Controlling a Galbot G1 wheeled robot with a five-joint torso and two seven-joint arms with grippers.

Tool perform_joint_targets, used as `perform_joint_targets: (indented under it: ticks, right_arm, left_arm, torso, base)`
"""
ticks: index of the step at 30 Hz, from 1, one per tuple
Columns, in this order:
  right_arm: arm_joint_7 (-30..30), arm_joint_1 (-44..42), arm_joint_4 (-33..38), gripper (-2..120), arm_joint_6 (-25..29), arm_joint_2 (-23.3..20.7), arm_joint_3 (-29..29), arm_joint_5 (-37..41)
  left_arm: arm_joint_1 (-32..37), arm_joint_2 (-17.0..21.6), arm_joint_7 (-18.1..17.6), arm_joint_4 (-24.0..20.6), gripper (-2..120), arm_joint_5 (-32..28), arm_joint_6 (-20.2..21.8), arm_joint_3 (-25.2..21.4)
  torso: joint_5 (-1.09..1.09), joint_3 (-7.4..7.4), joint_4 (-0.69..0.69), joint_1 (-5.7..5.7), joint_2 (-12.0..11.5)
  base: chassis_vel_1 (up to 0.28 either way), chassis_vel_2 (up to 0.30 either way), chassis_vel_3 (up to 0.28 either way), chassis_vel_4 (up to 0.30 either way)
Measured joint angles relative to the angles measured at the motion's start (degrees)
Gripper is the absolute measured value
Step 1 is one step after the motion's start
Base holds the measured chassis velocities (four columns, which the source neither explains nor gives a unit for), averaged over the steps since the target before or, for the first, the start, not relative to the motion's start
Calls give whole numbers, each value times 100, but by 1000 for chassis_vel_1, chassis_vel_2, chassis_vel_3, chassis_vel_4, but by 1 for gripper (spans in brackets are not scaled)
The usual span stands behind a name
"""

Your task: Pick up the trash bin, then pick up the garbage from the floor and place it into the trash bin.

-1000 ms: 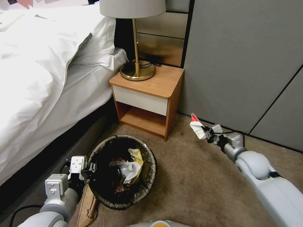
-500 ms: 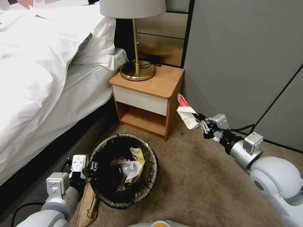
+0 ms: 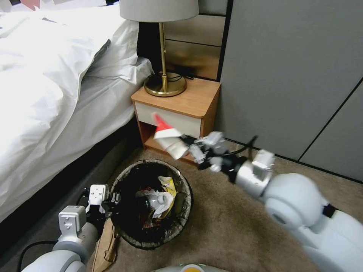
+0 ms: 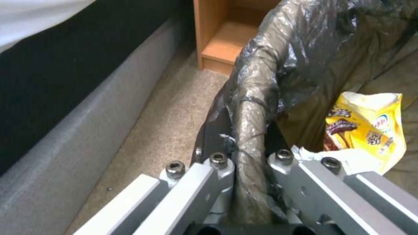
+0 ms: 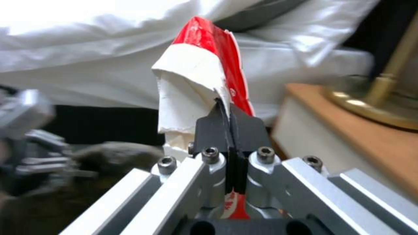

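With my left gripper (image 3: pixel 109 199) clamped on the trash bin (image 3: pixel 151 204) rim at lower left, already holding several wrappers, my right gripper (image 3: pixel 189 149) pinches a red-and-white packet (image 3: pixel 166 136) just above its far edge, not yet dropped.

Right tool (image 3: pixel 189 148) grips red-white packet (image 3: pixel 168 136) above trash bin (image 3: pixel 151 204); left tool (image 3: pixel 109 200) clamps rim
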Motion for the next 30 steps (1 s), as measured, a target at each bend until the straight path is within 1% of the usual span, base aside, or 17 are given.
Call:
perform_joint_targets:
  ticks: [1,2,4,5,7,15,18,19,20,22,23,24,25,26,28,29,30]
  right_arm:
    - [0,0,0,0,0,0,0,0]
    - [36,133,-34,0,-36,50,-270,0]
    - [62,257,-77,0,-90,108,-622,-10]
    - [62,257,-77,0,-90,108,-622,-10]
    - [65,275,-122,0,-115,119,-867,-78]
    - [14,121,-169,0,-135,24,-1004,-249]
    - [-142,-36,-183,0,-153,-41,-973,-439]
    - [-179,-101,-182,2,-176,-65,-963,-502]
    - [-189,-176,-178,7,-193,-89,-963,-557]
    - [-189,-194,-176,8,-195,-94,-963,-569]
    - [-189,-227,-170,13,-198,-101,-963,-595]
    - [-189,-323,-161,25,-201,-108,-963,-710]
    - [-189,-323,-161,25,-201,-108,-963,-710]
    - [-189,-372,-162,28,-201,-107,-963,-790]
    - [-189,-418,-162,39,-200,-110,-963,-845]
    - [-189,-418,-162,39,-200,-110,-963,-845]
    - [-189,-435,-157,43,-199,-117,-961,-855]
  left_arm:
    - [0,0,0,0,1,0,0,0]
    - [4,-8,0,0,1,6,5,-2]
    - [8,-20,1,0,1,12,12,-9]
    - [8,-20,1,0,1,12,12,-9]
    - [11,-21,1,0,1,13,16,-20]
    - [1,-10,2,0,1,5,19,-35]
    - [-9,-8,2,0,1,1,20,-35]
    - [-12,-7,2,0,1,-1,20,-35]
    - [-14,-6,2,0,1,-5,20,-35]
    - [-14,-6,2,0,1,-6,20,-35]
    - [-16,-5,2,0,1,-8,20,-35]
    - [-17,-4,2,0,1,-13,20,-37]
    - [-17,-4,2,0,1,-13,20,-37]
    - [-14,-3,2,0,1,-14,20,-37]
    - [-9,1,2,0,1,-16,20,-39]
    - [-9,1,2,0,1,-16,20,-39]
    - [-8,2,2,0,1,-16,20,-39]
  torso:
    - [0,0,0,0,0]
    - [0,0,0,0,0]
    - [-1,0,0,0,0]
    - [-1,0,0,0,0]
    - [0,0,-1,0,0]
    - [0,0,-1,0,0]
    - [0,0,-1,0,0]
    - [0,0,-1,0,0]
    - [0,0,-2,0,0]
    - [0,0,-2,0,0]
    - [0,0,-1,0,0]
    - [0,0,-1,0,0]
    - [0,0,-1,0,0]
    - [0,0,-1,0,0]
    - [0,0,-1,0,0]
    - [0,0,-1,0,0]
    - [0,0,-1,0,0]
  base:
    - [0,0,0,0]
    - [0,0,0,0]
    - [0,0,0,0]
    - [0,0,0,0]
    - [0,0,0,0]
    - [0,0,0,0]
    - [0,0,0,0]
    - [0,0,0,0]
    - [0,0,0,0]
    - [0,0,0,0]
    - [0,0,0,0]
    - [0,0,0,0]
    - [0,0,0,0]
    - [0,0,0,0]
    - [0,0,0,0]
    - [0,0,0,0]
    - [0,0,0,0]
